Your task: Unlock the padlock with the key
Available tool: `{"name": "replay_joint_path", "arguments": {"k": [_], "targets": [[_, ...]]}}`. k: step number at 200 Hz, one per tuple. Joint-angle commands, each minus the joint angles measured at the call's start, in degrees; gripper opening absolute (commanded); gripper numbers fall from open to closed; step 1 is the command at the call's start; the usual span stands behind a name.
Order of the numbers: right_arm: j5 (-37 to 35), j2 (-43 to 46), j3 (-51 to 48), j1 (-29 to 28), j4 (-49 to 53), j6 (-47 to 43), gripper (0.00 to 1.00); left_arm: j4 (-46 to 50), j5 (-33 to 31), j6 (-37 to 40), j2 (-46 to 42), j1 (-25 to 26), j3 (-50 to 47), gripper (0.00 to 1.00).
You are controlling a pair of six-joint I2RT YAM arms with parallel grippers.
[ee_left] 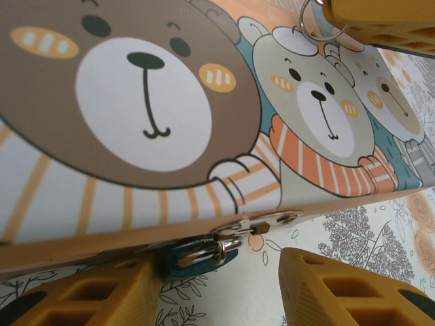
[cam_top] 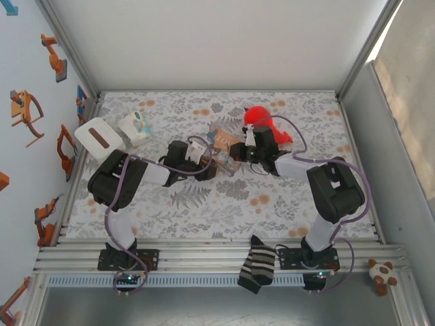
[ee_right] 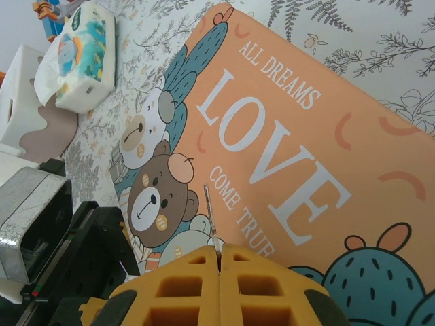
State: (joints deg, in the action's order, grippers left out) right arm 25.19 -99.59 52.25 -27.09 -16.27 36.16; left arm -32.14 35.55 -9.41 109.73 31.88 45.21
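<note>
Floral table (cam_top: 204, 204): tin (cam_top: 223, 140), tissue pack (cam_top: 135, 127), white box (cam_top: 99, 136), red toy (cam_top: 262, 119).

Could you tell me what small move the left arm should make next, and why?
Probably close the left pincer on the padlock: it sits between the open fingers at the tin's hasp, while the right pincer is shut on the key.

Tin wall (ee_left: 136, 197) close above padlock (ee_left: 201, 255); open tablecloth (ee_left: 258, 293) inside left pincer (ee_left: 217, 261).

smooth printed tin (ee_right: 285, 156), polished metal padlock shackle (ee_left: 219, 248), shiny metal key (ee_right: 210, 212), ribbed matt plastic left claw fingers (ee_left: 340, 292)
</note>
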Motion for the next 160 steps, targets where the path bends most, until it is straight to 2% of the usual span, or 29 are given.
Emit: {"name": "replay_joint_path", "arguments": {"k": [1,110,160], "targets": [[-1.4,0.5,0.1,0.0,2.8,-0.8,0.0,3.3,1.7,-1.0,1.8,1.7,0.8,0.48],[-1.6,0.5,-0.2,-0.3,2.2,-0.6,0.0,5.7,-2.3,-2.1,1.5,2.8,1.9,0.46],[-1.5,0.2,-0.2,-0.4,1.8,-0.4,0.0,6.1,-2.4,-2.3,1.6,2.7,2.5,0.35]]}}
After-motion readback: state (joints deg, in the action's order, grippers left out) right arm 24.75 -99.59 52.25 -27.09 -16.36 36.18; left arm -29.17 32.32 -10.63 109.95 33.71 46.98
